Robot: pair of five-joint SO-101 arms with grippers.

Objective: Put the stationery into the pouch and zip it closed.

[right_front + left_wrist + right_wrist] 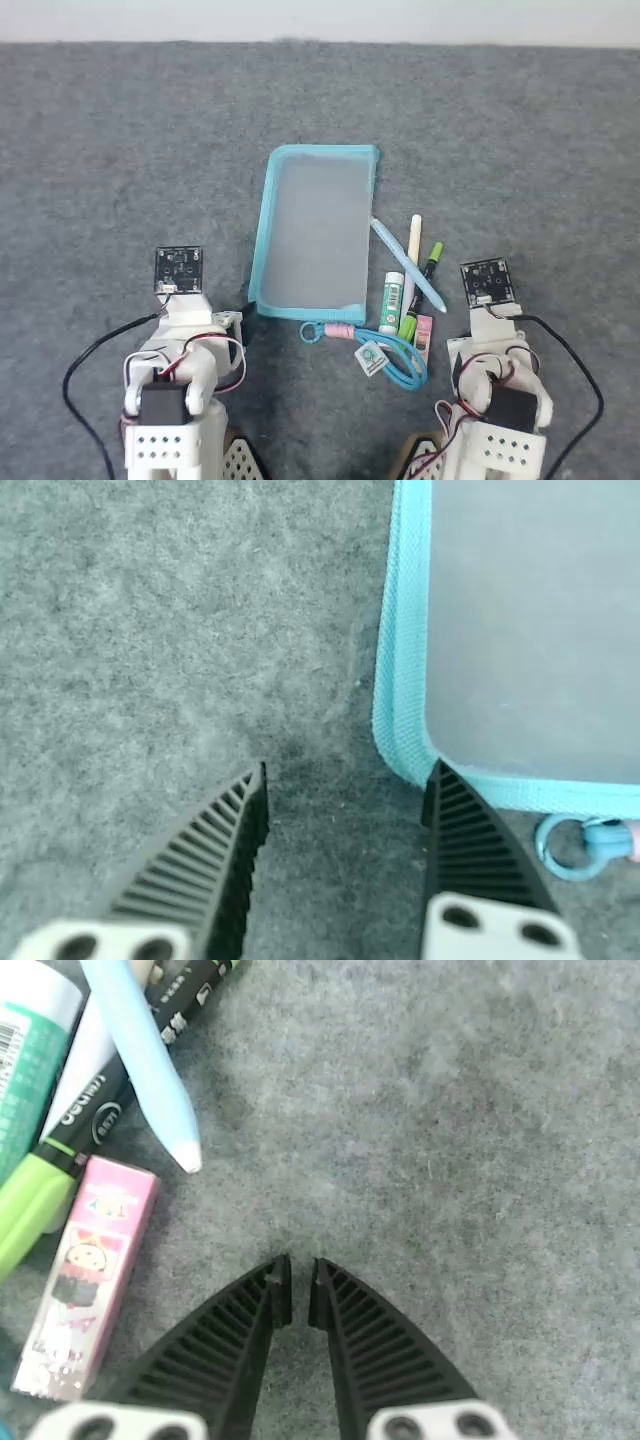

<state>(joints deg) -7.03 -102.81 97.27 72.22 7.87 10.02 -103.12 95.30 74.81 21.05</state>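
Observation:
A teal-edged pouch (315,235) with a translucent face lies flat mid-table, its zip ring (312,331) at the near end. Beside it lie a blue pen (408,265), a cream pen (413,245), a green highlighter (422,285), a glue stick (391,300) and a pink eraser (424,332). My left gripper (345,780) is open just above the mat, one finger at the pouch's (530,630) near corner. My right gripper (297,1275) is shut on nothing, over bare mat next to the eraser (85,1270) and blue pen (140,1050).
A blue lanyard with a small tag (390,355) trails from the zip ring toward the right arm's base. Grey felt mat (120,150) covers the table. Both arms (180,330) (495,340) sit folded at the near edge.

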